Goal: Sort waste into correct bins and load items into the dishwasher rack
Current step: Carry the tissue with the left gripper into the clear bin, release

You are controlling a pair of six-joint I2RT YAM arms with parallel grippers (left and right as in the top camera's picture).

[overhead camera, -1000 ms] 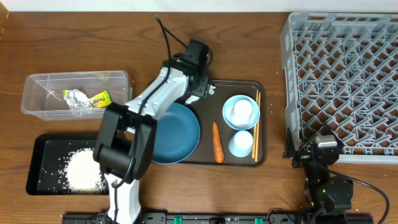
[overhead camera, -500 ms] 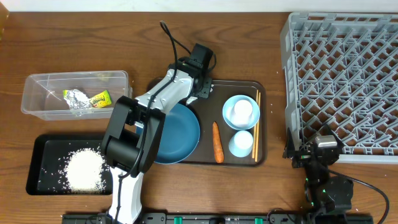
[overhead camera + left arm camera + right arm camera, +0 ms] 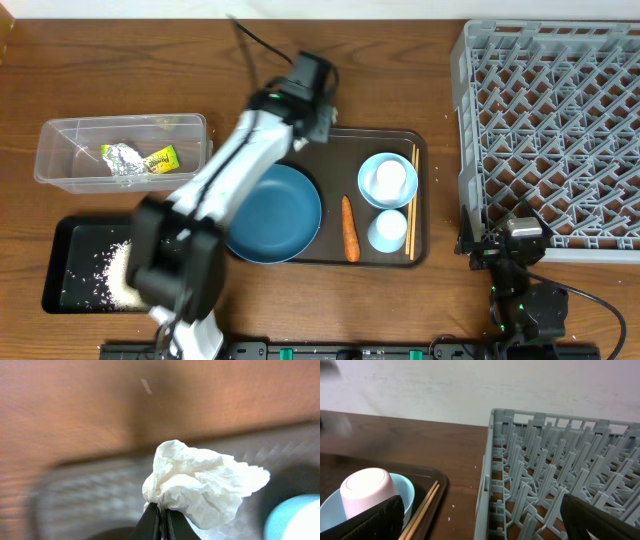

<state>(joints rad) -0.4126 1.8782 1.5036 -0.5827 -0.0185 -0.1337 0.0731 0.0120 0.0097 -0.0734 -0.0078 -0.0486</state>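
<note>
**Paper wad pinched by the left end effector**

The left end effector (image 3: 161, 519) is seen with its jaws pressed together on a wad of crumpled white paper (image 3: 200, 485) — the wad bulges above and to the right of the tips. From overhead, this arm is stretched over the rear left corner of the brown serving tray (image 3: 424, 200), just behind the dark-blue bowl (image 3: 275, 213). A carrot (image 3: 349, 228), a light-blue bowl (image 3: 366, 191) with an upside-down pale cup (image 3: 389, 178) in it, and chopsticks (image 3: 412, 200) are also carried on the tray. The right end effector (image 3: 480, 510) is held low at the front left corner of the grey dishwasher rack (image 3: 550, 120) — jaws wide apart, nothing between them. At the left of the bench (image 3: 120, 70), a foil wrapper (image 3: 135, 158) lies in the clear tub (image 3: 70, 165), and rice (image 3: 118, 268) in the black tray (image 3: 65, 250).
</note>
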